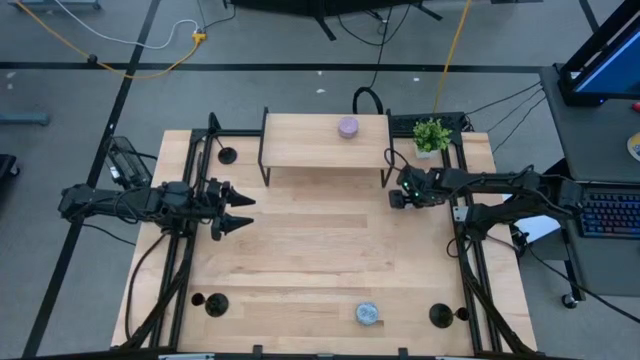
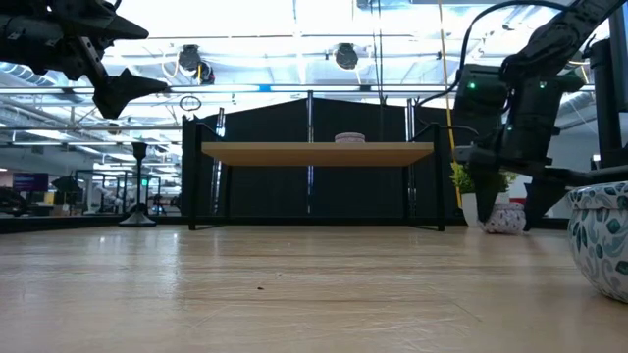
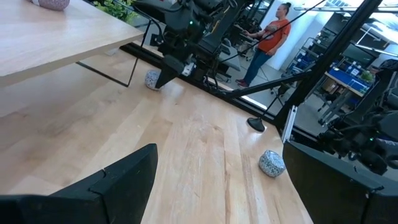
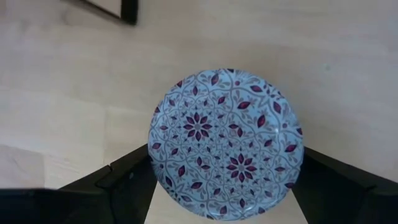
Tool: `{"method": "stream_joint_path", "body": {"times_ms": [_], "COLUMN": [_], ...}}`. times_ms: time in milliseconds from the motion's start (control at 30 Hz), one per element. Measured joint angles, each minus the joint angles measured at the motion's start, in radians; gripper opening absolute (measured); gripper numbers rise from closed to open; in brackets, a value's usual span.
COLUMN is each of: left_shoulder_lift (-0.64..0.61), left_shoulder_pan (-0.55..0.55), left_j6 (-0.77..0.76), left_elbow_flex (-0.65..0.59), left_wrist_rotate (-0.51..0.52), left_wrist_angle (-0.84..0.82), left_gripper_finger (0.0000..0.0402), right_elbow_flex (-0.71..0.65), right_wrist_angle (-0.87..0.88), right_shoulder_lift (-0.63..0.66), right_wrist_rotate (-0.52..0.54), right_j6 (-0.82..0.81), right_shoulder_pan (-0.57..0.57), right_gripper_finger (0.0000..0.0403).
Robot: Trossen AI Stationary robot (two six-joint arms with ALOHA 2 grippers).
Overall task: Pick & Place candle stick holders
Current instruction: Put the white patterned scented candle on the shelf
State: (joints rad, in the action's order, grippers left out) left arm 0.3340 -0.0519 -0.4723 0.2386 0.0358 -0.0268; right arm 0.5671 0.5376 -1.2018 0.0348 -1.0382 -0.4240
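1. High view: three candle stick holders stand on the table [image 1: 320, 260], all free of both hands. They are the far-left holder [image 1: 228, 155], beside the left leg of the shelf [image 1: 310, 140], the near-left holder [image 1: 212, 304] and the near-right holder [image 1: 441, 316].
2. The left hand [image 1: 246, 212] hangs over the left side of the table with its fingers spread and nothing between them. The low view shows it well above the tabletop.
3. The right hand [image 1: 400, 195] is at the far right, just off the right end of the shelf. Its fingers are spread to either side of a patterned ball [image 4: 226, 144] that lies under them. It appears to hover over the ball rather than pinch it.
4. Key relation: the far-left holder sits on the far side of the left hand, close by. The near-left holder lies toward the near edge, farther off. The left arm looks better placed for both of them.
5. The near-right holder is well apart from the right hand, straight toward the near edge, level with a second patterned ball [image 1: 368, 314].
6. The far-left holder's stem stands upright in the low view, so its long axis is vertical. A grasp would probably come down from above and close across the stem.
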Motion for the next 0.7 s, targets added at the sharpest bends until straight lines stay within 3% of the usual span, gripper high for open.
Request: {"method": "stream_joint_path", "body": {"times_ms": [700], "left_shoulder_lift": [0.0], "left_shoulder_pan": [0.0], "left_j6": [-0.004], "left_elbow_flex": [0.0], "left_wrist_rotate": [0.0], "left_wrist_angle": [0.001], "left_gripper_finger": [0.0351], "right_elbow_flex": [0.0], "right_wrist_angle": [0.08], "right_shoulder_lift": [0.044], "right_wrist_rotate": [-0.112], "right_j6": [-0.06], "right_shoulder_pan": [-0.033], "right_gripper_finger": [0.0315]}}
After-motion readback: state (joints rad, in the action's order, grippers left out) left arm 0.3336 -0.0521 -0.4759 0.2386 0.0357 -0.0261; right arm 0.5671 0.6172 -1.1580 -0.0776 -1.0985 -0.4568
